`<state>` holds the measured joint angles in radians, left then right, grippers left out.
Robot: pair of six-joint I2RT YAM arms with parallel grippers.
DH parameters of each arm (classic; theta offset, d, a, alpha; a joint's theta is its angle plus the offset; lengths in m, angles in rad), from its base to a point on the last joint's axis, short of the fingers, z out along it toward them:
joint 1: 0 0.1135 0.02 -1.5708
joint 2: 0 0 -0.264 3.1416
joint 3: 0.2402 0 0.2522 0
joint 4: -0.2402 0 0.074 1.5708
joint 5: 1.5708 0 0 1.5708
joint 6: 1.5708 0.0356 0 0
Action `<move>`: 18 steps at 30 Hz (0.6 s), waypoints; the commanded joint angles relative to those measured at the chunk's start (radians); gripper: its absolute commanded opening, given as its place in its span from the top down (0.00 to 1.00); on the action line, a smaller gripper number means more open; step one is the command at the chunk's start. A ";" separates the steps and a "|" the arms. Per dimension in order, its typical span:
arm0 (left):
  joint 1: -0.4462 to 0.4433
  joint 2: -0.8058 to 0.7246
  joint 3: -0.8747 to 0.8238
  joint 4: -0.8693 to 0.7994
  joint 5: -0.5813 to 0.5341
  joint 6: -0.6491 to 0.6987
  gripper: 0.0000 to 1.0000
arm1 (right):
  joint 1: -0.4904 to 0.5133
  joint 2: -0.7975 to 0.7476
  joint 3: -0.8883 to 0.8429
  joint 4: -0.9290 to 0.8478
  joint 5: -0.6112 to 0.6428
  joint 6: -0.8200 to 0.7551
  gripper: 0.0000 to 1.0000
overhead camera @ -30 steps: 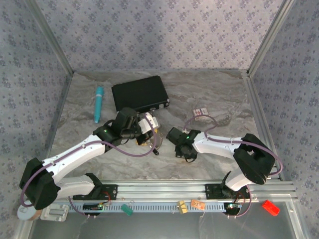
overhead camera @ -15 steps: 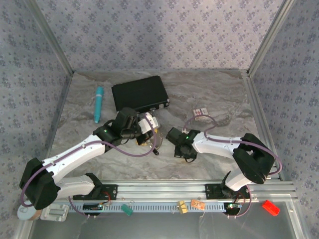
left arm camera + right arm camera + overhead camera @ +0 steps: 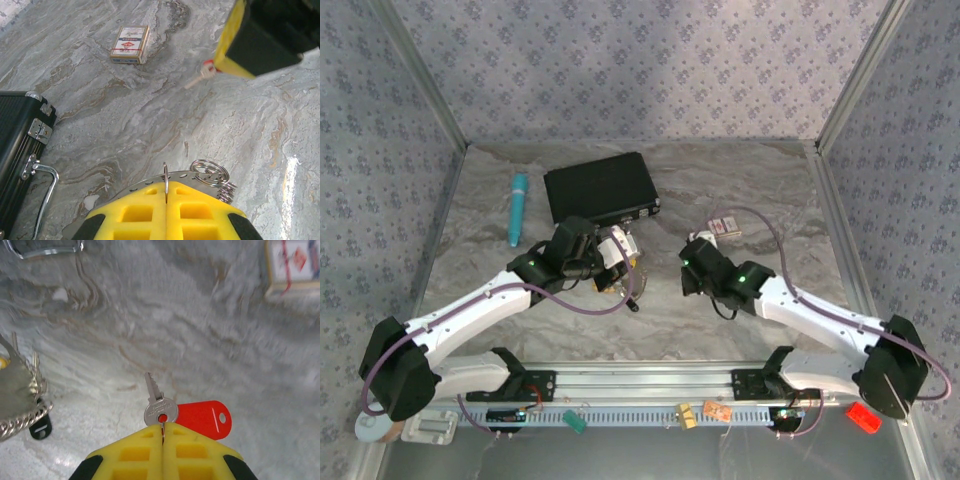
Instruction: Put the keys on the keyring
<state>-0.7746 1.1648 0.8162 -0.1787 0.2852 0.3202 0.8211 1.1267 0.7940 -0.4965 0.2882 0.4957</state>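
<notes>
Left fingers (image 3: 140,202) are pinched tight on the keyring (image 3: 210,172) mid-surface (image 3: 740,190), ring offered rightward. Right fingers (image 3: 135,447), nearby, clamp the red-tagged key (image 3: 160,410) by the small ring through its head, blade free for threading.

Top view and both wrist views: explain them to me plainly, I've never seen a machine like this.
Two white robot arms are bolted at the near edge of a marbled table. The top picture looks down from above and behind them; the others come from wrist cameras, yellow fingers at the bottom. On the table lie a black case, a teal stick and a small card box. The left gripper is shut on the keyring; the right gripper pinches a silver key with a red tag.
</notes>
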 commanded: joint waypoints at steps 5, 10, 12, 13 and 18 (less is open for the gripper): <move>-0.005 -0.054 -0.037 0.080 0.093 -0.015 1.00 | -0.062 -0.147 -0.079 0.254 -0.210 -0.509 1.00; -0.006 -0.056 -0.061 0.133 0.157 -0.017 1.00 | -0.030 -0.230 -0.151 0.349 -0.311 -0.835 1.00; -0.006 -0.061 -0.073 0.164 0.188 -0.028 1.00 | -0.010 -0.234 -0.130 0.314 -0.328 -0.940 1.00; -0.004 -0.063 -0.080 0.177 0.207 -0.035 1.00 | 0.002 -0.235 -0.115 0.295 -0.326 -0.986 1.00; -0.004 -0.050 -0.051 0.115 0.266 -0.041 1.00 | 0.051 -0.233 -0.077 0.267 -0.282 -1.166 1.00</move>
<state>-0.7746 1.1267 0.7425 -0.0772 0.4667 0.2935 0.8574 0.9054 0.6651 -0.2188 0.0097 -0.4755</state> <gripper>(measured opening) 0.042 0.051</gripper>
